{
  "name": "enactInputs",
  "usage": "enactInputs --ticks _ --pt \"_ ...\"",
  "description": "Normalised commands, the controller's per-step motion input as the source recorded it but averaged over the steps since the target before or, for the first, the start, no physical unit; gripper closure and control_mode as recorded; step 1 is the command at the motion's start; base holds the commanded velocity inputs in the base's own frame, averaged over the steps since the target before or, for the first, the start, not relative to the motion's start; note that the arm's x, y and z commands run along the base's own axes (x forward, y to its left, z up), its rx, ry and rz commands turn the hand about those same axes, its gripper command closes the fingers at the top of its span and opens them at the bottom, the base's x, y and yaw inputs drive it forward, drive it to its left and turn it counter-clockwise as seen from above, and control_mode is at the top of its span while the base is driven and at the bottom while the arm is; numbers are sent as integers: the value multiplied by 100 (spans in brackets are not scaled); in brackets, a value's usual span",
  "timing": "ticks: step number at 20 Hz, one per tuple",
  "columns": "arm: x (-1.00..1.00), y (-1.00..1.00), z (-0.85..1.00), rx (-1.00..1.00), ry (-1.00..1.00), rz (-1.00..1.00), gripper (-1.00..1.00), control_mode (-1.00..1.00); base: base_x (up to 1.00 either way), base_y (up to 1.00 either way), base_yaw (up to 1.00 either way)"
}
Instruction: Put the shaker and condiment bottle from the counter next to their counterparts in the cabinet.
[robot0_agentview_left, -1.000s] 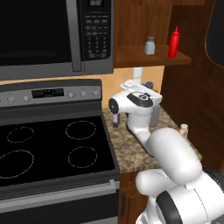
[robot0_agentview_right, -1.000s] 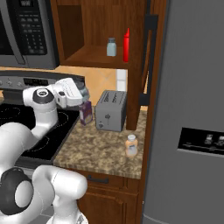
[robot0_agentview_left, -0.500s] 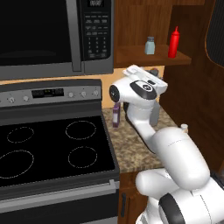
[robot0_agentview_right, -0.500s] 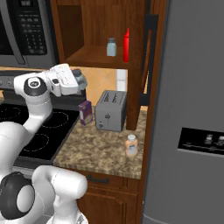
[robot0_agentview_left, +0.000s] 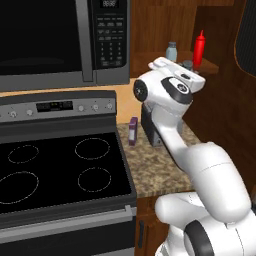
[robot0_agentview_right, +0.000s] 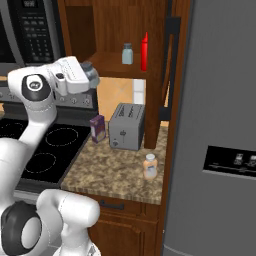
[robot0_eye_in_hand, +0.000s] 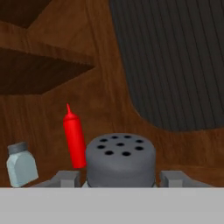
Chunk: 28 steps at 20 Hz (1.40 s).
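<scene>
Speckled brown-beige granite forms the counter (robot0_agentview_right: 115, 172) across the middle of the right base view, with wooden cabinet fronts below it and a tall grey refrigerator (robot0_agentview_right: 215, 125) taking up the right side of the frame. On the granite stand a grey toaster (robot0_agentview_right: 126, 126), a purple box (robot0_agentview_right: 97, 128) just left of it, and the tan condiment bottle (robot0_agentview_right: 149, 166) alone near the front right edge. A black stovetop (robot0_agentview_left: 55, 170) fills the lower left of the left base view, with a black microwave (robot0_agentview_left: 60, 40) in the upper left above it. Dark reddish-brown wood makes up the cabinet (robot0_agentview_right: 112, 62) at upper centre; on its shelf a pale shaker twin (robot0_agentview_right: 127, 53) stands just beside a red squeeze bottle (robot0_agentview_right: 144, 51). The gripper (robot0_eye_in_hand: 120, 177), raised at left of centre in the right base view, has its jaws partly closed around the shaker (robot0_eye_in_hand: 120, 159), whose perforated grey cap shows at the bottom centre of the hand view between the two fingertips (robot0_eye_in_hand: 65, 178), facing the cabinet.
</scene>
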Motion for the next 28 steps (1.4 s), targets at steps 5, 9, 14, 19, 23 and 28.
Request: enactInputs --ticks 5,9,14,19,23,28 --pt "0 -1 48 -4 0 0 100 -100 0 0 0" --pt "2 19 11 -14 8 0 100 -100 0 0 0" --pt "37 -1 -3 -9 0 7 100 -100 0 0 0" --pt "55 -37 0 0 0 9 100 -100 0 0 0" --pt "46 -9 0 0 0 3 100 -100 0 0 0" --pt "35 0 0 0 0 0 100 -100 0 0 0"
